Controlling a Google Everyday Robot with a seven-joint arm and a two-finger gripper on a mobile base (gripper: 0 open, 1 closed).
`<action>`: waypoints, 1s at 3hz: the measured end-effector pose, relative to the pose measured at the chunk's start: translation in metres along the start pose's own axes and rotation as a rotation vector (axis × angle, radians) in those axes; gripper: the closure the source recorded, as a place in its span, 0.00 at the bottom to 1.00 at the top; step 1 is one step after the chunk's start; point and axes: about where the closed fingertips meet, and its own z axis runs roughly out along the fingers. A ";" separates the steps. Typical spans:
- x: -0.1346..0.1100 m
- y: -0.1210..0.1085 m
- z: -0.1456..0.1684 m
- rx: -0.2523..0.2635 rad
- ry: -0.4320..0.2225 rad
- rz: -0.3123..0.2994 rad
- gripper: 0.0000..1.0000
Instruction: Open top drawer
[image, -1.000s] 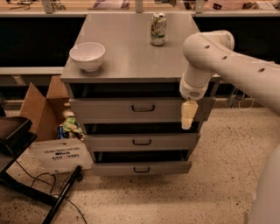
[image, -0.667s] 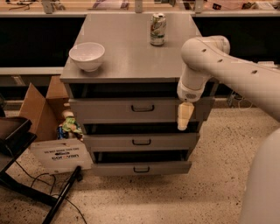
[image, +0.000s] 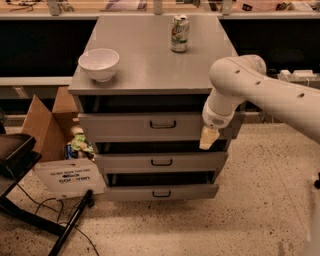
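The grey cabinet has three drawers. The top drawer (image: 125, 126) has the widest, tallest flat front and a small dark centre handle (image: 163, 124); its front stands slightly forward of the cabinet top. My gripper (image: 208, 138) hangs from the white arm in front of the right end of the top drawer's front, its cream fingertips (image: 208, 137) pointing down, well to the right of the handle.
A white bowl (image: 99, 63) and a drink can (image: 179, 33) stand on the cabinet top (image: 150, 65). Two narrower drawers (image: 161, 161) sit below. A cardboard box (image: 47, 125) with clutter, a white sign (image: 70, 178) and a black stand with cables (image: 30, 210) are on the floor at the left.
The arm and gripper have shifted slightly left along the top drawer's front. The drawers have not moved.
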 end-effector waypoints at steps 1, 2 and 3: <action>0.042 0.047 -0.023 0.015 0.056 0.064 0.63; 0.055 0.066 -0.027 0.007 0.082 0.071 0.67; 0.039 0.059 -0.033 0.031 0.078 0.031 0.45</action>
